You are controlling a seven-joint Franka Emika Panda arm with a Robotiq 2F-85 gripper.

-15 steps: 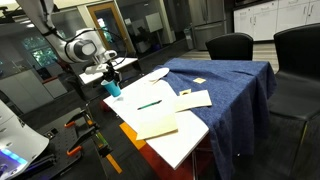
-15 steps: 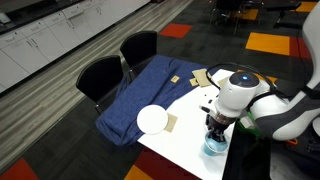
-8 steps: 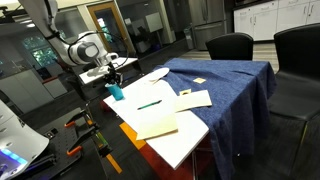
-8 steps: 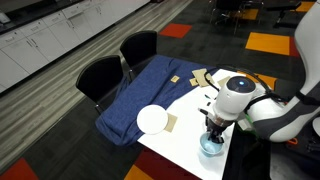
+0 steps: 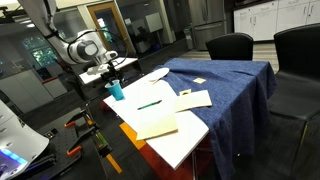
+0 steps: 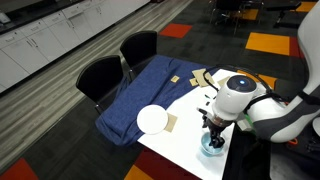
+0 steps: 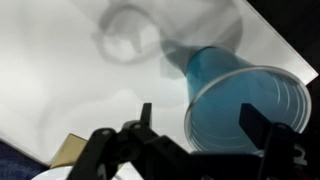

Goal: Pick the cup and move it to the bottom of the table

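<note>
Wrist view shows the cup (image 7: 228,100) from above and at a slant, with its open mouth toward the camera and its teal wall running down to the white tabletop (image 7: 60,90). The hand (image 7: 198,112) is wide open. One finger (image 7: 146,115) stands clearly apart from the cup wall with bare white surface between them. Its partner (image 7: 258,125) lies in front of the cup rim, and I cannot tell if it touches the rim.

In both exterior views the cup (image 5: 116,90) (image 6: 212,147) stands upright on the bare white part of the tabletop (image 5: 185,140) (image 6: 185,150), just below the hand (image 5: 109,74) (image 6: 214,130). It is near a corner, close to the edge on the robot's side, so little room is left toward that edge.

Toward the middle the white surface carries yellowish papers (image 5: 155,120) and a green pen (image 5: 149,104), both apart from the cup. A round white plate (image 6: 153,120) lies at the border of the blue cloth (image 6: 150,95), which covers the far half of the tabletop and hangs over its edge. Two dark chairs (image 6: 100,75) stand at that far edge.
</note>
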